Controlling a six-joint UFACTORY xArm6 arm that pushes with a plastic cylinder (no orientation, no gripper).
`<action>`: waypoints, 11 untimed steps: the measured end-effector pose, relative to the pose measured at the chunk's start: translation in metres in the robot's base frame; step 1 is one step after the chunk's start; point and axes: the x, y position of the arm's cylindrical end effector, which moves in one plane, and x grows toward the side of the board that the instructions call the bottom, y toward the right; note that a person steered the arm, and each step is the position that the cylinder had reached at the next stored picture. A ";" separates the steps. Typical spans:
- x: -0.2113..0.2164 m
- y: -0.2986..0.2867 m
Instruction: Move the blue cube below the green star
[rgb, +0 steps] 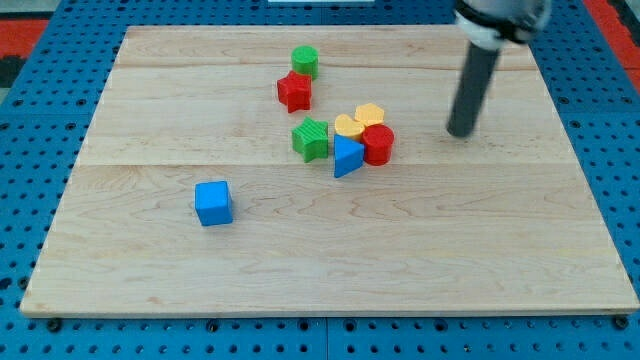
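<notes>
Across the pale wooden board (330, 250), the blue plastic cube (213, 203) sits alone, near and left; the green star-shaped block (311, 138) is farther, right of it, touching a cluster. My tip (461, 131) stands far right, well apart; it has no jaws. Best, I judge: circle nearside, reach the cube's left face, push gently rightward, stopping beneath the star.

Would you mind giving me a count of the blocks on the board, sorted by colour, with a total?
Green: 2, the green cylinder and the green star.
Red: 2, the red star and the red cylinder.
Yellow: 2, the yellow block and the yellow heart.
Blue: 2, the blue triangle and the blue cube.
Total: 8 blocks.
</notes>
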 end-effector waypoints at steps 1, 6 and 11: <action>0.093 -0.009; 0.029 -0.317; 0.024 -0.228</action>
